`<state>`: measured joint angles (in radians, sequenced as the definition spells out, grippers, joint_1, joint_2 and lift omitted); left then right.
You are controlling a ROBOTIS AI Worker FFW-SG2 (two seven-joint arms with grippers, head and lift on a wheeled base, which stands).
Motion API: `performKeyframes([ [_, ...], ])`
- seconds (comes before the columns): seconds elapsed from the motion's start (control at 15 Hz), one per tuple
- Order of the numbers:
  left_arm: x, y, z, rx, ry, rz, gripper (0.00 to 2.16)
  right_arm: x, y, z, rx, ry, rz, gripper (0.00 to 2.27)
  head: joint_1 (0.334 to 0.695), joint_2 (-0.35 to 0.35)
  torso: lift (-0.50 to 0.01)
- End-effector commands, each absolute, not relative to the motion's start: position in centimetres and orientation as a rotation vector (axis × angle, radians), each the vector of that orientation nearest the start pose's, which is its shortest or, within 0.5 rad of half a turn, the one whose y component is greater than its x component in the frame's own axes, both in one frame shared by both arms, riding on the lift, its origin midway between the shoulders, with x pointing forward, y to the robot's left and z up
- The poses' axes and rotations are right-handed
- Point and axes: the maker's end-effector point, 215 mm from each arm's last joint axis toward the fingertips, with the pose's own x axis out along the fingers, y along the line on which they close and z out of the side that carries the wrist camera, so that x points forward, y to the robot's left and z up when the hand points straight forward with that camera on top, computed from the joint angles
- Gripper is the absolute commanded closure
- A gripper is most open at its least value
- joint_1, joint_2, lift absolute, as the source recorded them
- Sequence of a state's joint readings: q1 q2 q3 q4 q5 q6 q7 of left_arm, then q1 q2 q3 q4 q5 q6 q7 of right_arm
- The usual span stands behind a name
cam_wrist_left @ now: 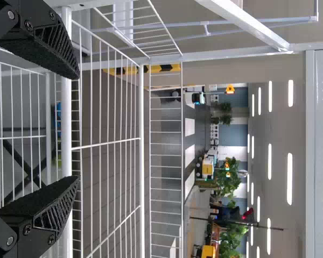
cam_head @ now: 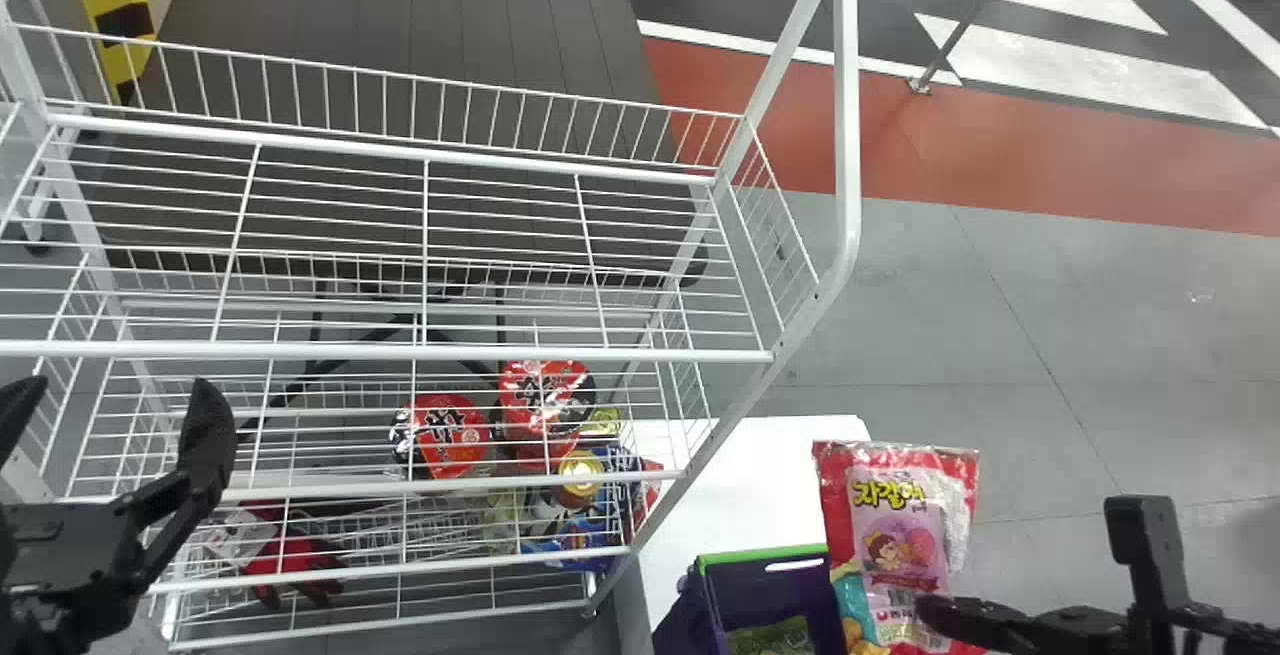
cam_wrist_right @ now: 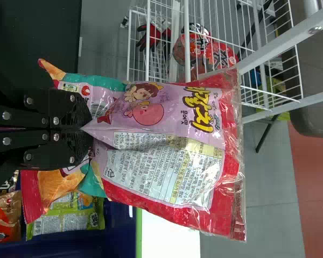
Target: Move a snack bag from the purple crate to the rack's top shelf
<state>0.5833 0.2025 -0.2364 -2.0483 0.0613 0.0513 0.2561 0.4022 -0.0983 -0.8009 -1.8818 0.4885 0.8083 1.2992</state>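
At the left, the left gripper (cam_head: 115,400) stands with its two fingers spread apart, near the front rail (cam_wrist_left: 67,129) of the rack's top shelf (cam_head: 420,159), toward that shelf's left end. The shelf is bounded by a raised wire edge at the back and right, with the low rail along its front. Below it, the rack carries two red-topped bowls (cam_head: 440,435) (cam_head: 547,390) in plain sight, one gold-topped can (cam_head: 580,473) by its right edge, and red gloves (cam_head: 290,565) lower down at the left.

Right of the rack's slanting right post (cam_head: 700,435) comes one white table (cam_head: 740,475), and by its near edge one purple crate (cam_head: 715,615) with a green rim, holding at least two bags, one green (cam_wrist_right: 67,215), one orange (cam_wrist_right: 4,215).

Farther right, just beside the crate, the snack bag (cam_head: 900,525) is up in the right gripper (cam_head: 935,613), whose fingers are clamped together on its creased lower part. Open room lies between bag and post, over the table.
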Motion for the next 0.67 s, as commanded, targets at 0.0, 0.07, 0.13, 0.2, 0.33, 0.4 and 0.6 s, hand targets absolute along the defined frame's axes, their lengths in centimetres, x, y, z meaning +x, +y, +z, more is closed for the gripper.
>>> performKeyframes([
  [0.0, 39.90, 17.12, -39.93, 0.027, 0.185, -0.047, 0.16, 22.52, -49.73, -51.27, 0.160, 1.006, 0.166, 2.26, 0.695, -0.350, -0.013],
  [0.07, 39.87, 17.12, -39.84, 0.027, 0.184, -0.048, 0.16, 22.58, -49.70, -51.23, 0.158, 1.004, 0.168, 2.26, 0.695, -0.350, -0.009],
  [0.13, 39.80, 17.19, -39.79, 0.027, 0.184, -0.047, 0.16, 22.62, -49.64, -51.29, 0.156, 1.005, 0.169, 2.26, 0.695, -0.350, -0.005],
  [0.2, 39.86, 17.35, -39.69, 0.028, 0.182, -0.044, 0.16, 22.67, -49.59, -51.34, 0.156, 1.006, 0.170, 2.26, 0.695, -0.350, -0.001],
  [0.33, 39.79, 17.36, -40.05, 0.032, 0.194, -0.044, 0.16, 22.98, -49.55, -51.22, 0.150, 1.003, 0.175, 2.26, 0.695, -0.350, 0.007],
  [0.4, 39.82, 17.34, -40.16, 0.030, 0.198, -0.043, 0.16, 23.16, -49.41, -51.16, 0.150, 0.999, 0.181, 2.26, 0.695, -0.350, 0.009],
  [0.6, 39.76, 17.34, -40.23, 0.031, 0.201, -0.043, 0.16, 23.22, -49.28, -51.14, 0.148, 0.997, 0.187, 2.26, 0.695, -0.350, 0.010],
])
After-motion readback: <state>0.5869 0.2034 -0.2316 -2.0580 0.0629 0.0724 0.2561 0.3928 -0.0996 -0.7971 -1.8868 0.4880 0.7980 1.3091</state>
